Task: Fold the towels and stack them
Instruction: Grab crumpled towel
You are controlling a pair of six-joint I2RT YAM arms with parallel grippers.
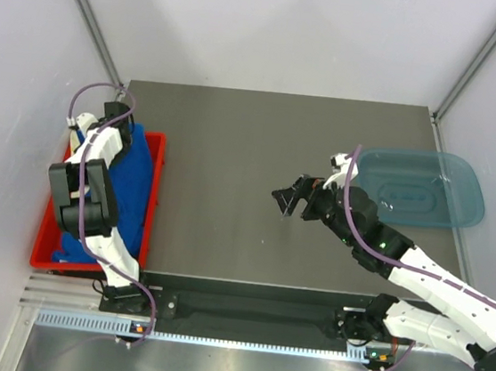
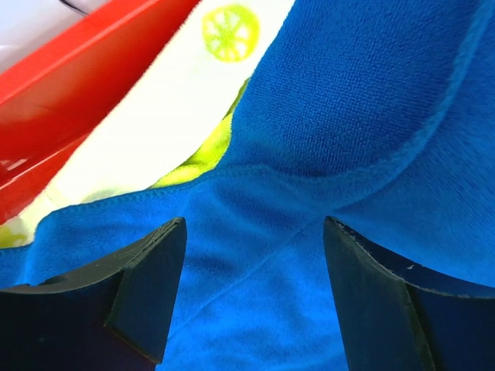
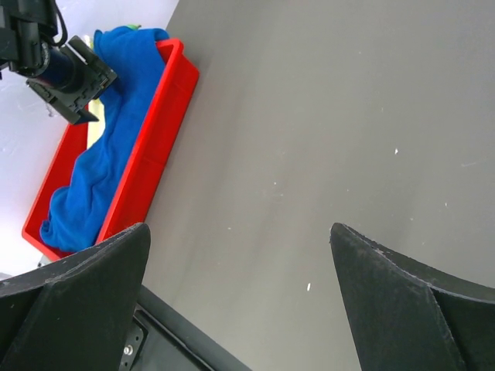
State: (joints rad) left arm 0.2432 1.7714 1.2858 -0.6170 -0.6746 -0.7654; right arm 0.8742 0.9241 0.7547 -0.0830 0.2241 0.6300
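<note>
**Item: towels, unfolded, in tray.**

**Location.** A blue towel (image 1: 136, 182) is heaped in a red tray (image 1: 150, 219) at the left edge of the tabletop (image 1: 262, 142). It is rumpled, and one part is draped toward the tray's far end. A pale printed towel (image 2: 155, 116) with yellow-green motifs is seen beneath it, against the tray's wall. No other towels can be made out. Nothing is laid out or stacked on the tabletop yet.

**Handling.** The cloth is judged to be light, soft and limp, with a napped surface that should grip well. It will sag and trail when lifted, and the towel underneath may be dragged along. A raised fold or hemmed edge is recommended as the place to take hold, pinched through a single layer where possible.

**Left claw** (image 2: 254, 232). It is spread wide and positioned over the tray, pointing down into the blue towel. A ridge of blue cloth lies between and just beyond the two fingers. Nothing is pinched, and contact with the cloth cannot be confirmed.

**Right claw** (image 1: 284, 200). It is spread wide and empty, held above the bare middle of the tabletop. It is well apart from the tray, which lies to its left.

**Also present.** A blue bin (image 1: 418, 187) is set at the right side.
</note>
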